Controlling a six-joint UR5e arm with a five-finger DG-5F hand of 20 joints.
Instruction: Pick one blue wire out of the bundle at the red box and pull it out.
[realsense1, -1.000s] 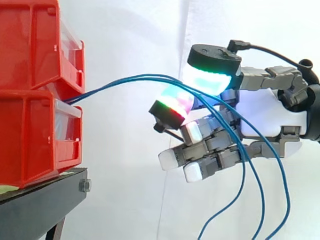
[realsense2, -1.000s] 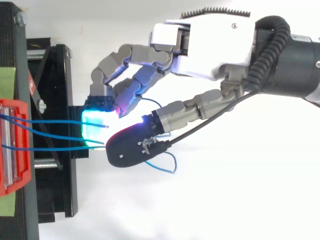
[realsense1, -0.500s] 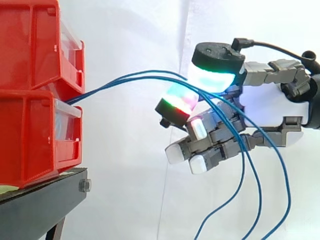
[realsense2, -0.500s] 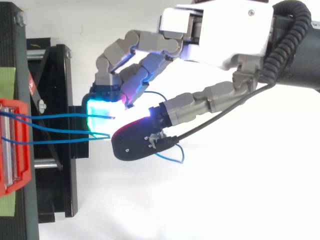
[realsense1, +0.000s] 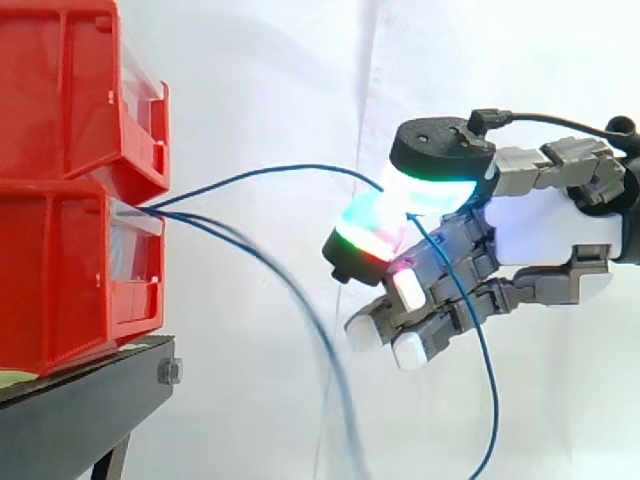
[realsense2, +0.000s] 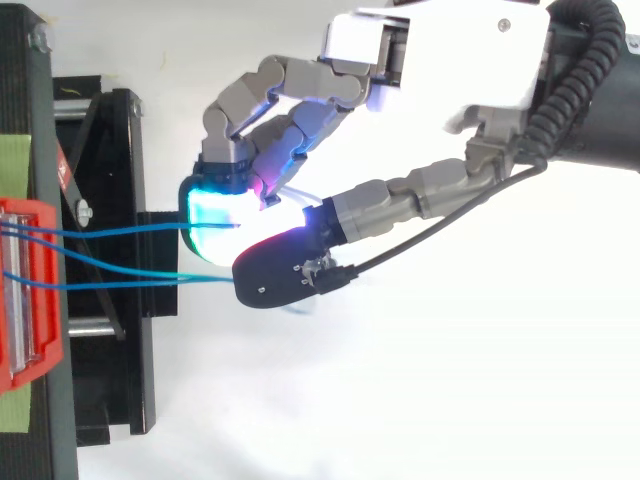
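Robot hand (realsense1: 530, 235) pinches one blue wire (realsense1: 270, 172), 3 o'clock from red box (realsense1: 60, 270). Wire end seems stuck in box front; hard to see. Risk: hard pull, wire slips from pads (realsense1: 430, 190).

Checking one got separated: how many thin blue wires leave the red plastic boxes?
3. One blue wire arcs from the red boxes into the hand's pinch; two droop close together beneath it. Others may hide inside.

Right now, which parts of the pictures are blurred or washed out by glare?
Side view: the loose blue wires sagging from the red box are smeared by motion; the pinched blue wire running to the hand is crisp. Top view: the cyan glow of the pads blooms and hides where that wire is held.
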